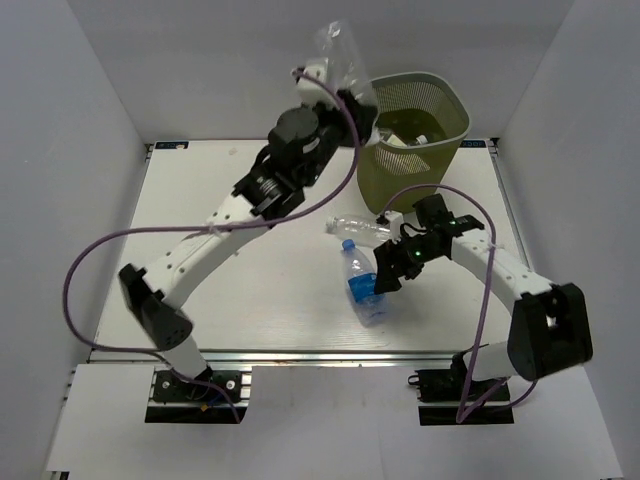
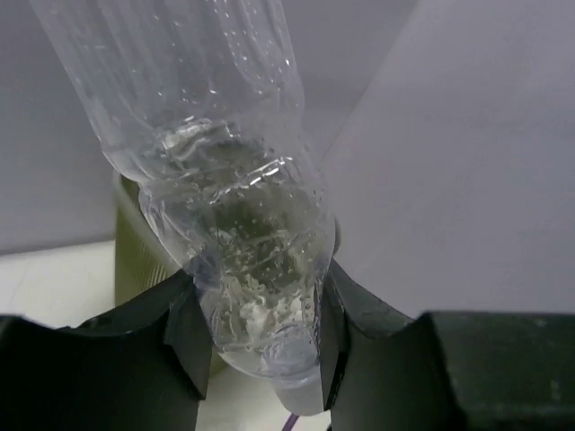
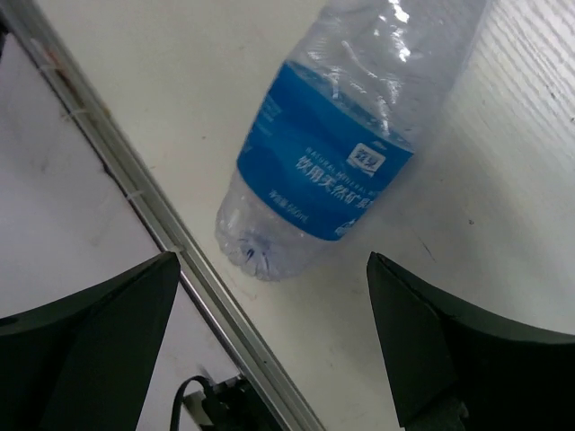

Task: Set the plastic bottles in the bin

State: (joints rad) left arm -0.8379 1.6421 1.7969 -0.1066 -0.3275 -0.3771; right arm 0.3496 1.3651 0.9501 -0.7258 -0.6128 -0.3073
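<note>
My left gripper point(image 1: 328, 88) is raised high beside the left rim of the olive-green mesh bin point(image 1: 400, 178) and is shut on the neck of a plain clear bottle point(image 1: 340, 52), base pointing up. In the left wrist view the fingers point(image 2: 184, 337) clamp that bottle point(image 2: 225, 171), with the bin's wall point(image 2: 135, 244) behind. A blue-capped, blue-labelled bottle point(image 1: 362, 285) lies on the table under my open right gripper point(image 1: 383, 278). In the right wrist view it point(image 3: 328, 162) lies just ahead of the open gripper point(image 3: 269, 296). Another clear bottle point(image 1: 355, 226) lies near the bin's foot.
The bin stands at the table's back right and holds some clear bottles point(image 1: 405, 137). The metal rail of the table's near edge point(image 3: 135, 202) runs close to the blue-labelled bottle's base. White walls enclose the table on three sides.
</note>
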